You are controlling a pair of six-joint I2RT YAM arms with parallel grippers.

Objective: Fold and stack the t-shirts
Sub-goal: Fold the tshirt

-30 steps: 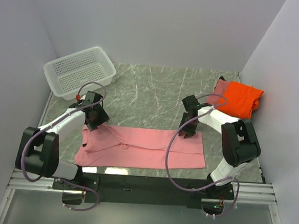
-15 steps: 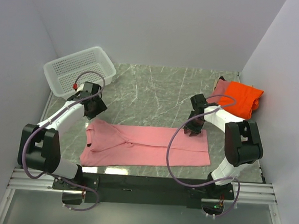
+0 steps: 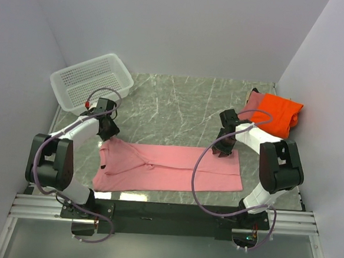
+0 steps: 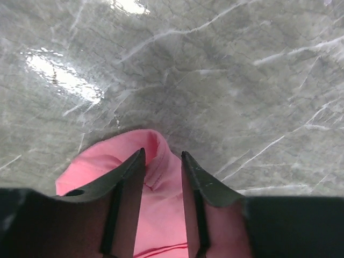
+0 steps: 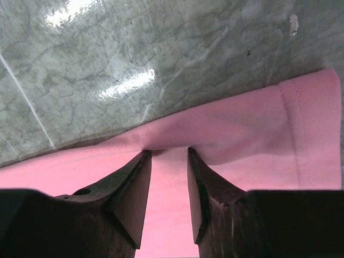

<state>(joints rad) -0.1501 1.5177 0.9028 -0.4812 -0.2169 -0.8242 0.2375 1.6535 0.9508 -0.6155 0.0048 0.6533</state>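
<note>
Just beyond the left gripper point(image 3: 107, 128), a white perforated basket point(image 3: 92, 83) sits at the far corner of the grey marble table point(image 3: 174, 102), apart from the arm. Past the right gripper point(image 3: 224, 147), out toward the far right corner, the bright orange t-shirt point(image 3: 281, 113) lies folded on the dusty rose t-shirt point(image 3: 255, 101), with only a strip of rose showing at its left.

Between the two grippers stretches the light pink t-shirt point(image 3: 169, 167), flat on the table as a long, narrow band. The right arm's purple cable point(image 3: 195, 172) arcs across it.

Now the grippers. On the left wrist view the dark fingers point(image 4: 129, 177) are drawn in to a narrow gap, closing around a raised fold of pink cloth at the tips, with bare marble ahead. On the right wrist view it's the same story: fingers point(image 5: 131, 188) are close together, and the shirt's far edge lies between their parted tips. A stitched hem runs just to the gripper's right.
</note>
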